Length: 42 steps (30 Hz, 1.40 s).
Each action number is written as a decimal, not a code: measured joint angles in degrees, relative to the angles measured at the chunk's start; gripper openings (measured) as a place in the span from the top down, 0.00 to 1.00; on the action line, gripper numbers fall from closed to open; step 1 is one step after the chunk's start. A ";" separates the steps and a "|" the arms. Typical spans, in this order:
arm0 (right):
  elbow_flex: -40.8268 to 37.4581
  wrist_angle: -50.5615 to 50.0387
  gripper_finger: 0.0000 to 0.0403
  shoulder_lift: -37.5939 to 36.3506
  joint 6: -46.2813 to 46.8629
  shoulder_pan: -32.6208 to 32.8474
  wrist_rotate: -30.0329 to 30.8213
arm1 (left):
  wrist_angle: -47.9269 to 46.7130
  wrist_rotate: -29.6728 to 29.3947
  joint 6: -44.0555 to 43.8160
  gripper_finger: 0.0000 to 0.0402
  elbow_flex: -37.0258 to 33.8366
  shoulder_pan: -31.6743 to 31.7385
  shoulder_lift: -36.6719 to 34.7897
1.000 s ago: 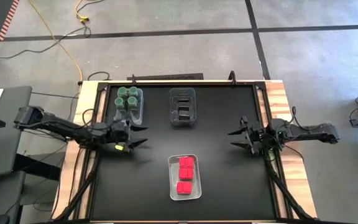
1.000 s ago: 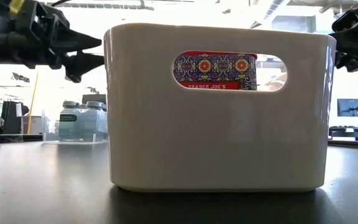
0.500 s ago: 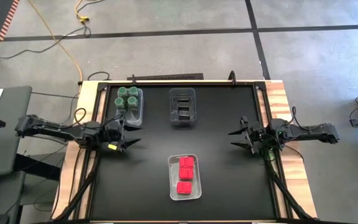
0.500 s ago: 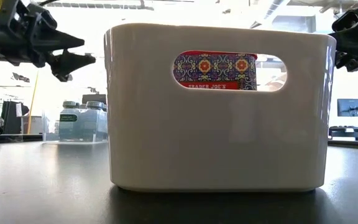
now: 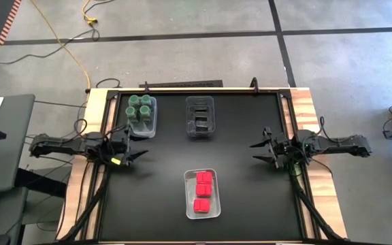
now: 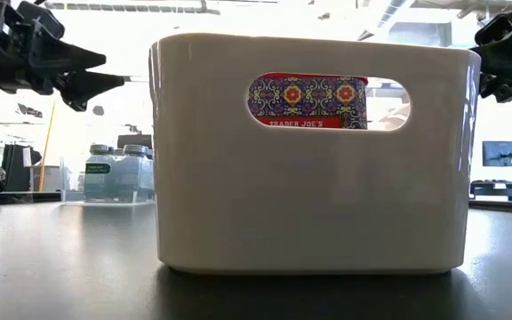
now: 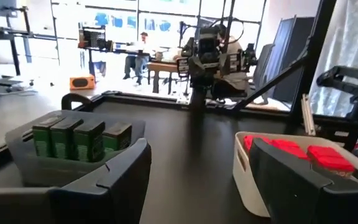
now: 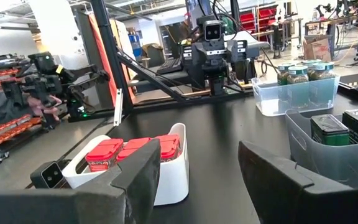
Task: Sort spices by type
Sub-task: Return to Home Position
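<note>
Nearest the front edge of the black counter [image 5: 250,197] stands the white bin [image 6: 238,178], a little right of the middle. The red packets [image 5: 203,184] lie inside it, and in the low view one of them shows its patterned label through the bin's handle slot. Farther in, the two arms come in from opposite sides, both raised off the counter. The left hand [image 5: 140,148] hangs over the counter's left edge, just to the near side of the clear bin [image 5: 146,129]. Its fingers are spread wide with nothing between them, tips pointing inward. The right hand [image 5: 254,152] hangs over the right edge, well apart from every bin. Its fingers are likewise parted and empty, aimed toward the middle. At the far side, the clear bin sits toward the left corner, with the green-lidded jars [image 5: 140,107] clustered in its farther half. Beside it, near the middle of the far edge and not touching it, is the dark bin [image 5: 188,129], with the dark boxes [image 5: 199,122] standing upright in it.
</note>
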 joint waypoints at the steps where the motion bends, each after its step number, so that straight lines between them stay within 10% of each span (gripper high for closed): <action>1: 0.00 0.00 0.39 -0.01 0.00 0.00 0.00 | -0.09 -0.01 0.20 0.35 0.00 0.16 0.30; 42: 0.07 -1.33 0.39 6.80 -9.17 -0.11 3.93 | -0.15 -0.30 -1.85 0.35 -0.04 1.67 -0.25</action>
